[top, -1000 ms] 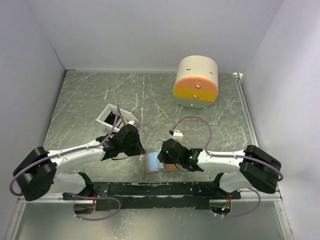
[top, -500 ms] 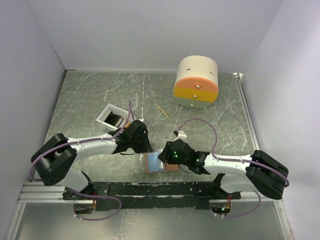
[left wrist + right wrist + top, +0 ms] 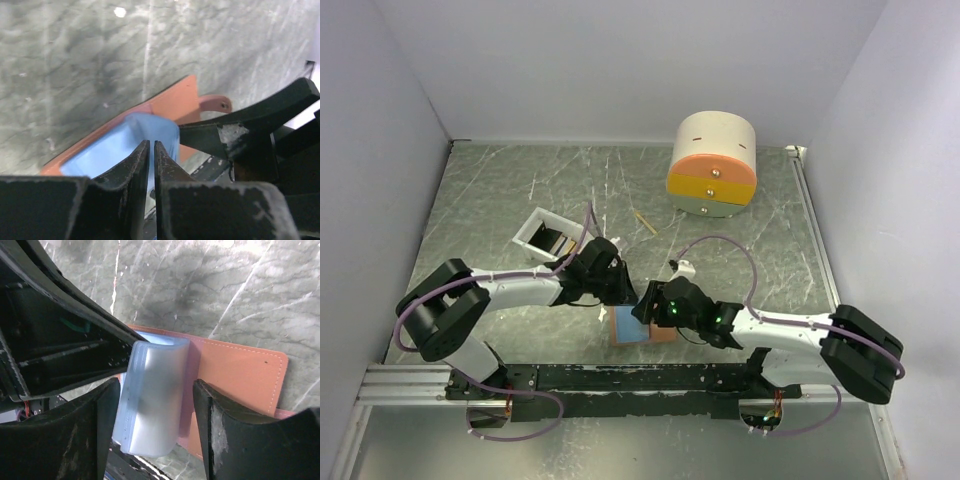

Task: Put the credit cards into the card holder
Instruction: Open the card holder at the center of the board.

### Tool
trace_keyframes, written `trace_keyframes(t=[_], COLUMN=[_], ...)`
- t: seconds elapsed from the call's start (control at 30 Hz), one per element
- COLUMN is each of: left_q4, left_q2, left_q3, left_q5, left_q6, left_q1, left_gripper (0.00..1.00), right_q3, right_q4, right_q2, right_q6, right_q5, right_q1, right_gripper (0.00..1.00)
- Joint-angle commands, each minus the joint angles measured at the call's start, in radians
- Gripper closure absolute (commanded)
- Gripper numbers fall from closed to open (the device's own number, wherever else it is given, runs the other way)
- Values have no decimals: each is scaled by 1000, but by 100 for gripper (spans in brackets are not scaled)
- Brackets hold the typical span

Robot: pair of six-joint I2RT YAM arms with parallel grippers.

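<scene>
The salmon-pink card holder (image 3: 664, 334) lies open near the table's front edge, and its light blue pocket (image 3: 155, 385) bulges upward. My right gripper (image 3: 156, 412) is open. Its fingers straddle the pocket with a gap on each side. My left gripper (image 3: 151, 144) reaches in from the left, jaws pressed almost together at the blue pocket's far edge. Blue shows in the slit between them. Dark credit cards (image 3: 553, 239) lie in the white tray. No card shows between either pair of fingers.
A white tray (image 3: 531, 229) sits behind the left arm, crossed by its purple cable. A thin wooden stick (image 3: 645, 222) lies mid-table. The round cream, orange and yellow drawer box (image 3: 712, 165) stands at the back right. White walls enclose three sides.
My right jaws have spread apart off the blue pocket. The left arm has swung in, carrying its gripper rightward to the holder's upper left edge. The holder stays in place.
</scene>
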Motion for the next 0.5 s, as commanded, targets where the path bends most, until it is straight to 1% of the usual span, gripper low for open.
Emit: trace_keyframes(t=[0.0,0.07,0.17,0.27,0.33,0.47], left_q4=[205,259,298,307,293,280], left_q2=[31,58,83,93,104,140], left_q3=[-37,-43,-43,-26,-7,14], left_q5=[165,198,218,219,212,198], left_q6=[-31,-43,-55,-50,-41,-35], left_q1=[-1,0,-3,-11,-16,-20], left_gripper=[80,80,80,80,80,80], right_q3=[62,90,144,184,191,171], right_q4=[-155,-247,-360,-446,-459,-400], right_q2=[-69,-105,-156,-185,-210,-236], right_q6=[-11,-14,-54,-84,-90,-102], right_q5=[80,114,134,123,110,48], right_q1=[-5,-5,-7,-4,-1,3], right_gripper=[37,36,35,40,44,50])
